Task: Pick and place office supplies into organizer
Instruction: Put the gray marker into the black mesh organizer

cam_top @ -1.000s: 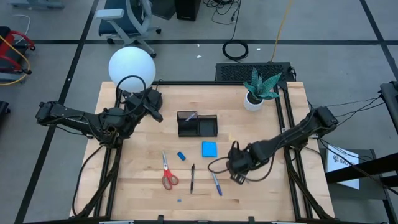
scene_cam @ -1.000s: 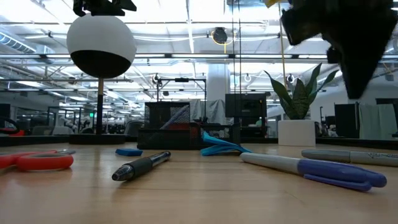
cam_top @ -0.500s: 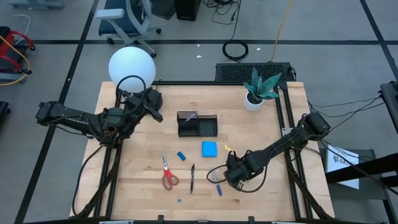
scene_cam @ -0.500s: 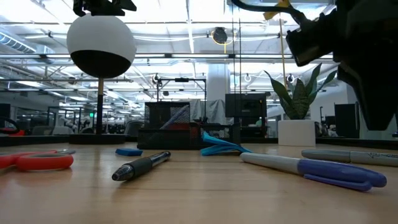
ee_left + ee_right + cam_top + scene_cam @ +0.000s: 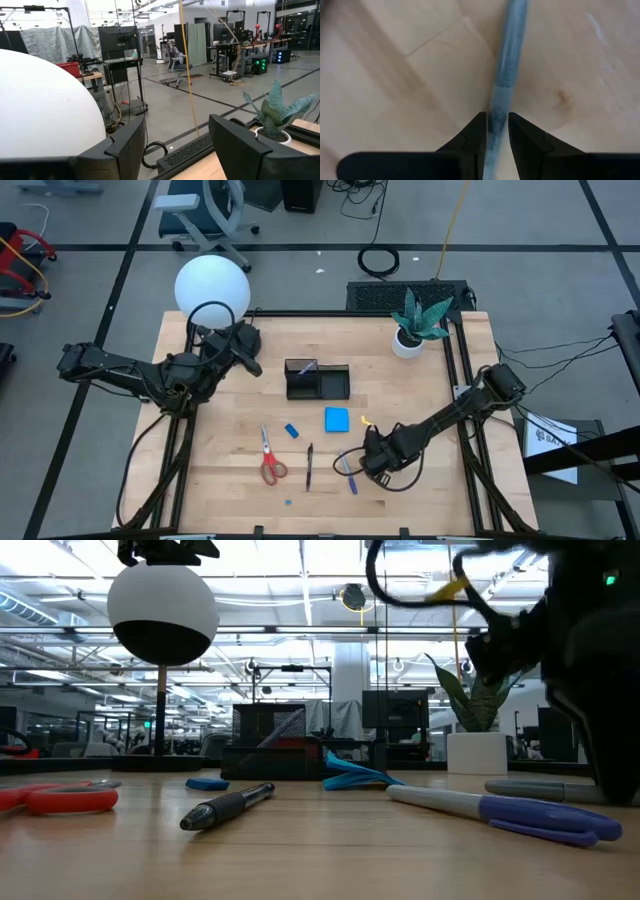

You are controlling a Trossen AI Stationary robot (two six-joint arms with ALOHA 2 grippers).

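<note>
My right gripper (image 5: 387,456) is down at the table, part open around the greyish pen, which lies near the near edge. The black pen (image 5: 309,467), red-handled scissors (image 5: 268,460), small blue eraser (image 5: 291,430) and blue note pad (image 5: 336,419) lie flat on the wood to its left and far side. A blue pen shows in the low view. The black organizer (image 5: 317,380) stands mid-table. My left gripper (image 5: 177,150) waits open and raised by the lamp base at the far left. My right gripper has the greyish pen's barrel (image 5: 496,107) between its two fingers (image 5: 475,130), toward the pen's far end. It comes from above, pointing down, with the fingers across the pen. The pen lies flat on the table.
A lamp with a white globe (image 5: 212,290) stands at the far-left corner, and a potted plant (image 5: 415,320) at the far right. Bare wood lies right of the note pad and along the near edge.
My right gripper has moved down, until its fingers stand at the greyish pen on the table. The pen and the other supplies have stayed where they were.
</note>
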